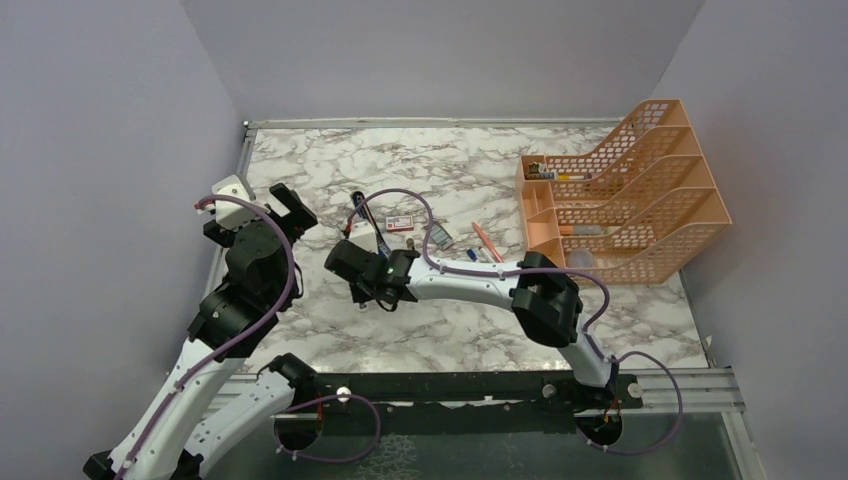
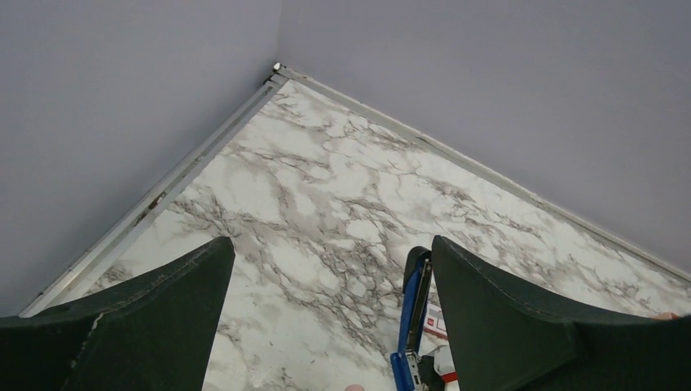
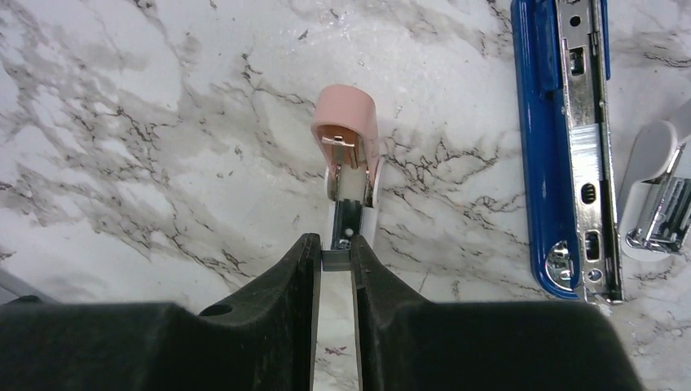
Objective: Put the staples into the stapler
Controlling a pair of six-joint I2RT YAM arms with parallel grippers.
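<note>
The right gripper (image 3: 335, 262) has its fingers pressed nearly together on a short grey strip of staples (image 3: 336, 258) (it looks like a strip, though little of it shows), right at the near end of a small pink-and-white device (image 3: 349, 138) with a metal channel. The blue stapler (image 3: 562, 147) lies open on the marble table (image 3: 122, 122) to its right, silver channel up. The left gripper (image 2: 330, 244) hangs with fingers spread wide, holding nothing. The red-and-white staple box (image 1: 398, 222) sits near the stapler
</note>
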